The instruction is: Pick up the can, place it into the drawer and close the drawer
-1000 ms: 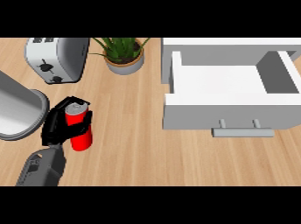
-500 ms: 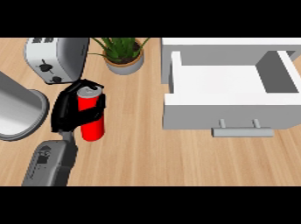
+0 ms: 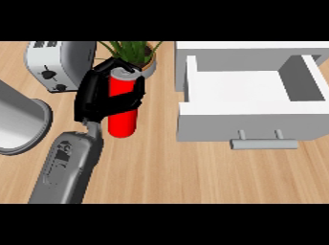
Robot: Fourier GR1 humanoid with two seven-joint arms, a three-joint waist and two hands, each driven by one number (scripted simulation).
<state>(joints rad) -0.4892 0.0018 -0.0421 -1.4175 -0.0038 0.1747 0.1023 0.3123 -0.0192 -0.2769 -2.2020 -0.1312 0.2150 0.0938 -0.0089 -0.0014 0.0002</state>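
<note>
A red can (image 3: 121, 120) with a silver top is held in my left hand (image 3: 96, 95), whose black fingers curl round its upper half. The can stands roughly upright and appears raised off the wooden counter, in front of the toaster and the plant. The white drawer (image 3: 256, 117) stands pulled open to the right of the can, its inside bare and its grey handle (image 3: 264, 142) facing me. A gap of counter separates the can from the drawer's left wall. My grey left forearm (image 3: 68, 165) comes in from the lower left. My right hand shows nowhere.
A silver toaster (image 3: 58, 64) stands at the back left, with a potted plant (image 3: 136, 52) beside it, just behind the can. A big grey cylinder (image 3: 8, 112) fills the left edge. Bare counter (image 3: 195, 177) lies in front of the drawer.
My left hand has carried the can up and to the right, from beside the grey cylinder toward the plant and nearer the drawer. The drawer has not moved.
</note>
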